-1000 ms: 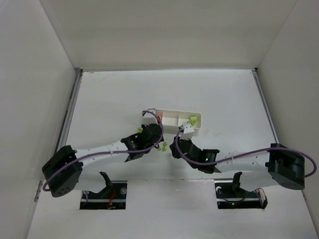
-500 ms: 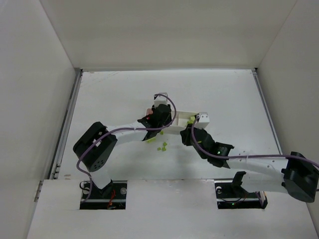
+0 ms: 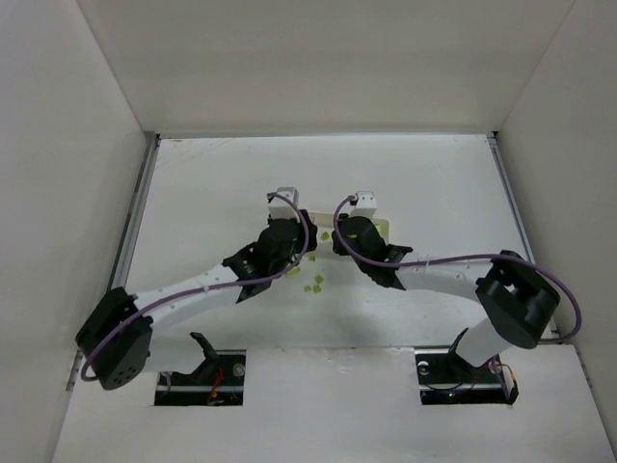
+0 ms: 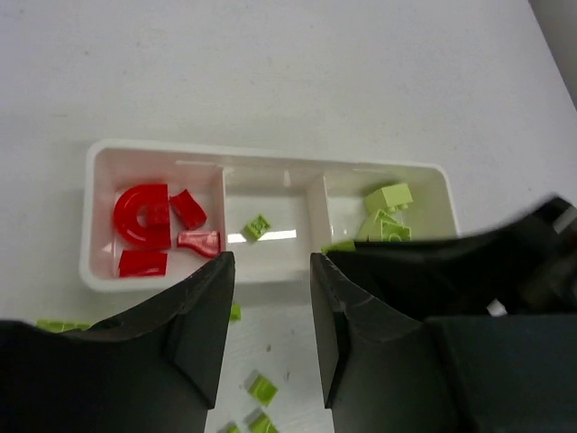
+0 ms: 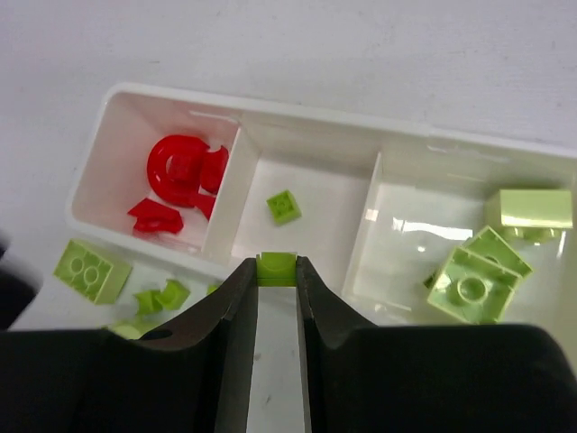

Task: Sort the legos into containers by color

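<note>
The white tray (image 4: 270, 203) has three compartments. The left one holds red legos (image 4: 144, 216), the middle one a single green lego (image 4: 259, 226), and the right one several green legos (image 4: 388, 198). My left gripper (image 4: 272, 271) is open and empty, with its tips at the tray's near wall. My right gripper (image 5: 276, 272) is shut on a small lime-green lego (image 5: 277, 265), held over the near wall of the middle compartment (image 5: 315, 180). The right wrist view also shows the red legos (image 5: 178, 171) and the green ones (image 5: 473, 284).
Loose green legos lie on the table in front of the tray (image 3: 314, 283): a larger brick (image 5: 91, 270), small pieces (image 5: 162, 296), and more under my left fingers (image 4: 262, 389). In the top view both wrists cover most of the tray.
My right gripper has moved forward to the middle compartment. My left gripper has risen a little.
</note>
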Available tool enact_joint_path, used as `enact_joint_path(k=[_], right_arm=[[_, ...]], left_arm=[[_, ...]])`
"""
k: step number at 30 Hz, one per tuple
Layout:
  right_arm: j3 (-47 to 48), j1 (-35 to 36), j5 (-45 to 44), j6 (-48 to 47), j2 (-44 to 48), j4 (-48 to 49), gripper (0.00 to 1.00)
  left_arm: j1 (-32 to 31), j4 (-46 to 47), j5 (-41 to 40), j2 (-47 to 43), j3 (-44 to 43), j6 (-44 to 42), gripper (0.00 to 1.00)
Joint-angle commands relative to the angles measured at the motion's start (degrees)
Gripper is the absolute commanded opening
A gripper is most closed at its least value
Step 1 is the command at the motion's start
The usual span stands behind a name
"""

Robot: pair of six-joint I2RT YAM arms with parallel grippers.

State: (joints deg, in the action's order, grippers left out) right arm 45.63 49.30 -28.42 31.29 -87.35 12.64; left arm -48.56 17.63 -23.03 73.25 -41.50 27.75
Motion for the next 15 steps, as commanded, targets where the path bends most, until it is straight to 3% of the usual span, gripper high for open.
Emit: enact_joint_path(k=[1, 4, 10, 15], right_arm=[[4.73, -1.53, 1.62, -1.84, -4.04, 3.88, 0.26], [7.28, -2.14, 1.79, -1.93, -6.77, 3.62, 0.28], [9.66, -2.32, 0.04, -2.73, -8.28, 3.35, 0.53], [5.98, -0.57, -2.24, -2.73, -3.63, 3.18, 0.50]], left_arm=[[-2.98, -4.25, -3.77, -6.18, 6.76, 2.30, 0.36], [-6.14, -9.17, -5.01, -9.79, 10.90, 6.16, 0.36], [-11.42, -11.91, -5.36, -9.28, 14.69, 13.38, 0.37], [-13.54, -10.43, -5.45, -5.76, 14.69, 14.09, 0.37]])
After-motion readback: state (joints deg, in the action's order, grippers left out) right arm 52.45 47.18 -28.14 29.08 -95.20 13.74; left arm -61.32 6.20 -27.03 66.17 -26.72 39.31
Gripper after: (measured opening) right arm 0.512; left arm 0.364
